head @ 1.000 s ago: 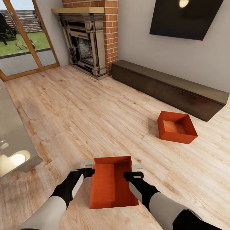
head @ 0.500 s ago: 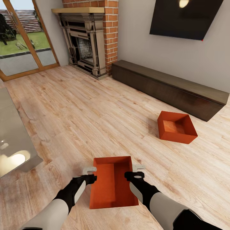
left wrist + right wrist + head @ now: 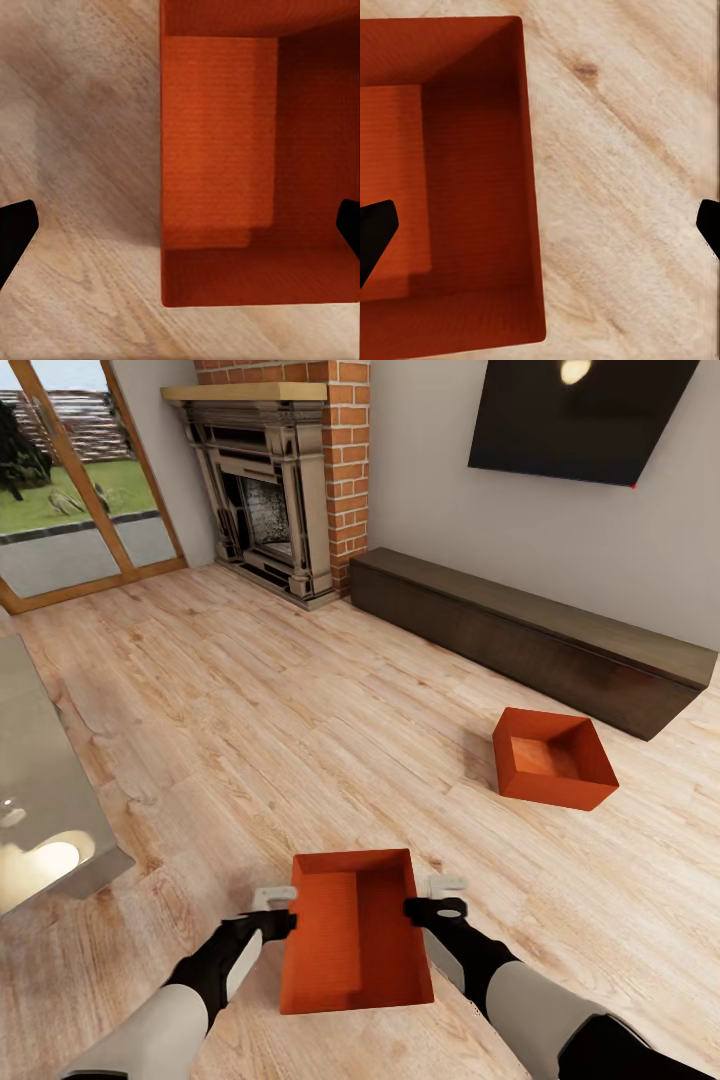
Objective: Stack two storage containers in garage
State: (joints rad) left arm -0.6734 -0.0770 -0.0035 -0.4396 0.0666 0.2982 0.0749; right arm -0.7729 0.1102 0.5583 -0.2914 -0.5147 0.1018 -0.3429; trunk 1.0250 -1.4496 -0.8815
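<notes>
One storage container (image 3: 355,943) is flanked by the spread-open left gripper (image 3: 272,905) and spread-open right gripper (image 3: 445,897), each straddling a side wall ungripped.

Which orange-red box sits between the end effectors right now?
The near orange-red topless rectangular box, directly ahead on the wood floor; the other orange-red box lies farther off, by the long dark cabinet.

We stand in a home's living room: brick fireplace (image 3: 270,490), wall TV (image 3: 580,415), low dark cabinet (image 3: 530,635), light wood plank floor (image 3: 250,740), glass garden doors (image 3: 85,490).
</notes>
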